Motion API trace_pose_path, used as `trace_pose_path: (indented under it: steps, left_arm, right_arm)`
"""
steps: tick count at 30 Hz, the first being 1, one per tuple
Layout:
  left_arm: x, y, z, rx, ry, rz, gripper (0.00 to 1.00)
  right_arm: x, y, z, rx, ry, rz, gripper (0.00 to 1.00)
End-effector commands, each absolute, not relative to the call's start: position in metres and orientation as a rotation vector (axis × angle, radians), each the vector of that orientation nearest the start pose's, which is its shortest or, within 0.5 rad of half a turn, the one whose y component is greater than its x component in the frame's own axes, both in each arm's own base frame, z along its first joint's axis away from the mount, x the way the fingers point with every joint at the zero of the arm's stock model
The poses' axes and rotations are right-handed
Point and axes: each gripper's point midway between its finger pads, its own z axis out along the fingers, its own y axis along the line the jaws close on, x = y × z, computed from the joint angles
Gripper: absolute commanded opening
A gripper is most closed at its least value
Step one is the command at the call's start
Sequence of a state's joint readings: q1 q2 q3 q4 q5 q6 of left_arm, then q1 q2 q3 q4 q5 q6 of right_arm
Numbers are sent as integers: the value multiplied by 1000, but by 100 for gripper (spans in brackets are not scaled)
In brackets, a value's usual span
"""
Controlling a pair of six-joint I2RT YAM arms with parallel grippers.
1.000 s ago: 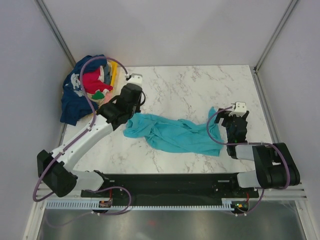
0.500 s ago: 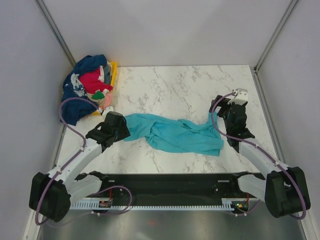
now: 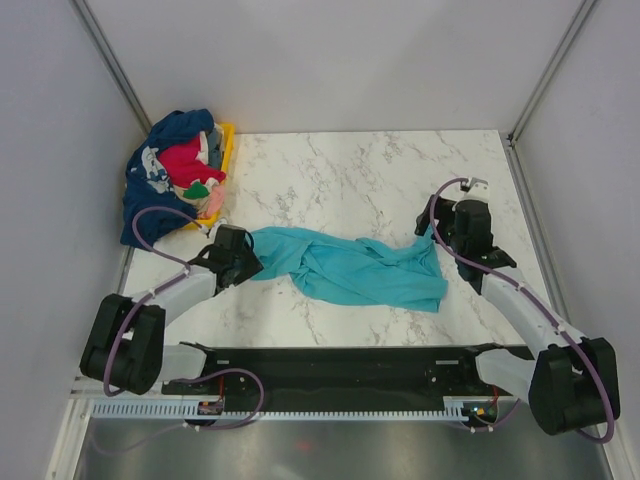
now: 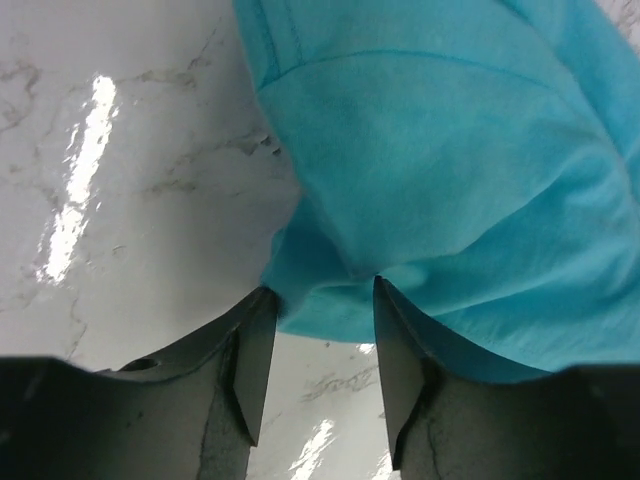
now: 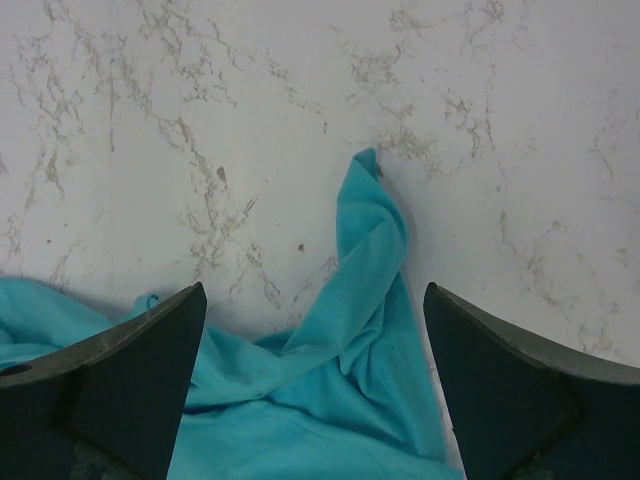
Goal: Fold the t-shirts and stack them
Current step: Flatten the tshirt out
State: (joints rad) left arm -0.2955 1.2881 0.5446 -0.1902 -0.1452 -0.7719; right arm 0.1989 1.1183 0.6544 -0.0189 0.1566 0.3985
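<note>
A plain teal t-shirt [image 3: 350, 268] lies crumpled in a long strip across the middle of the marble table. My left gripper [image 3: 245, 262] is low at its left end. In the left wrist view the jaws [image 4: 320, 300] stand apart, with the shirt's edge [image 4: 430, 150] just at the fingertips and not pinched. My right gripper [image 3: 440, 228] is wide open over the shirt's right end. In the right wrist view [image 5: 314, 300] a pointed fold of the shirt [image 5: 370, 290] lies between the fingers. A navy shirt with white print [image 3: 150, 195] and a red shirt [image 3: 190, 160] lie heaped at the far left.
The heap of shirts sits on a yellow tray [image 3: 228, 145] at the table's back left corner, with navy cloth hanging over the left edge. White walls close off the table at the back and on both sides.
My left arm has drawn back and dropped low to the shirt's left end. My right gripper is still over the shirt's right end. The shirt has barely shifted.
</note>
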Motion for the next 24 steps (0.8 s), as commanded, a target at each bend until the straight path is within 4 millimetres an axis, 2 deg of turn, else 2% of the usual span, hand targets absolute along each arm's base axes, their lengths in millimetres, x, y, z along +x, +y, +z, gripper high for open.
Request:
trace_pose_path:
  steps: [1,3,6,7,9,12,13,14,16,17,19,20,21,23,24]
  left_arm:
    - [294,-94,19,-699,2372,-313,48]
    - [296,-91,13,-697,2375,-288,44]
    - [298,-91,13,-683,2361,-290,10]
    - [298,-91,15,-677,2358,-296,2]
    - [295,-92,32,-668,2322,-327,2]
    - [289,-84,53,-679,2266,-321,2]
    - [284,-81,68,-671,2226,-335,2]
    - [283,-78,74,-670,2207,-327,2]
    - [277,-73,85,-653,2181,-323,2]
    - [276,-72,87,-652,2172,-320,2]
    - [271,-69,83,-648,2177,-306,2]
    - [269,-68,82,-649,2179,-301,2]
    - [265,-67,75,-649,2197,-291,2]
    - [263,-69,73,-637,2211,-300,2]
    - [263,-69,74,-634,2210,-303,2]
  right_arm:
    - [342,73,151,270,2042,304,98]
    - [342,81,145,240,2072,345,98]
    - [345,84,125,249,2142,345,98]
    - [345,83,118,253,2164,331,98]
    - [351,76,101,289,2212,270,98]
    - [363,66,88,314,2247,189,98]
    - [366,63,86,325,2253,176,98]
    - [371,61,81,332,2266,165,97]
    - [377,57,78,350,2264,173,89]
    - [379,56,73,359,2274,179,78]
    - [386,51,71,385,2261,218,69]
    - [385,50,62,400,2286,229,66]
    - [393,44,64,428,2252,252,60]
    - [395,47,54,435,2274,315,53]
    - [396,46,51,445,2276,322,47]
